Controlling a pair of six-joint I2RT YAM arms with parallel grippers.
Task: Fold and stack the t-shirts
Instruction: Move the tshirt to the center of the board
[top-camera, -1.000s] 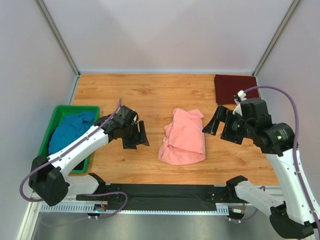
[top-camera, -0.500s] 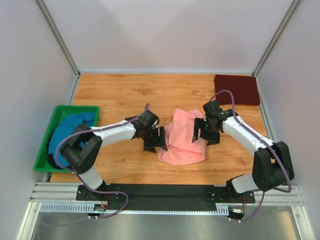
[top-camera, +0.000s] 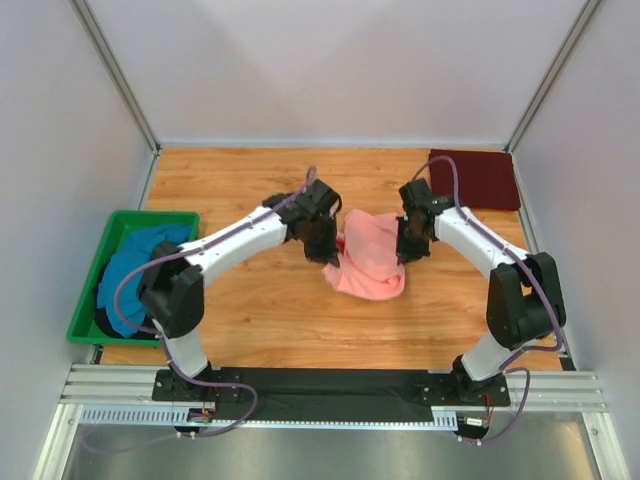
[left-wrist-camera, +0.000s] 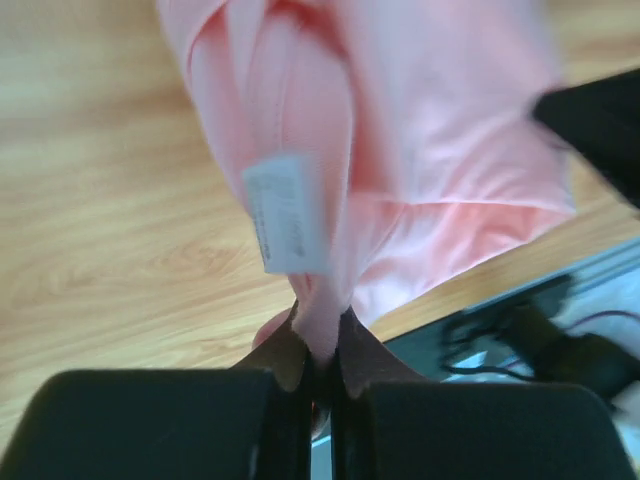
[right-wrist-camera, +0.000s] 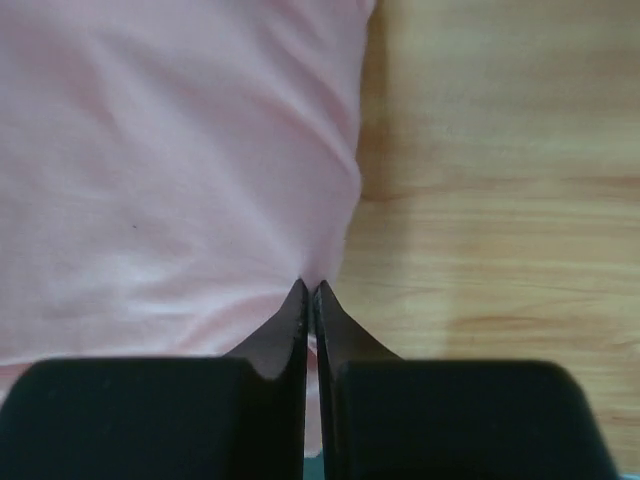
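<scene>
Left wrist view: blurred white label (left-wrist-camera: 285, 213) on salmon-pink t-shirt (left-wrist-camera: 430, 130)

My left end effector (top-camera: 329, 254) and right end effector (top-camera: 407, 250) have moved in and clamped opposite edges of the salmon-pink t-shirt (top-camera: 372, 262).

Bright, even light from above, soft shadows
Top view sharp; ahead of the left hand (left-wrist-camera: 320, 345) the pink shirt (left-wrist-camera: 430, 150) and its white label (left-wrist-camera: 288, 212) are blurred; ahead of the right hand (right-wrist-camera: 310, 292) the shirt is crisper, with a faint shadow on the desk (right-wrist-camera: 490, 200) to its right.
</scene>
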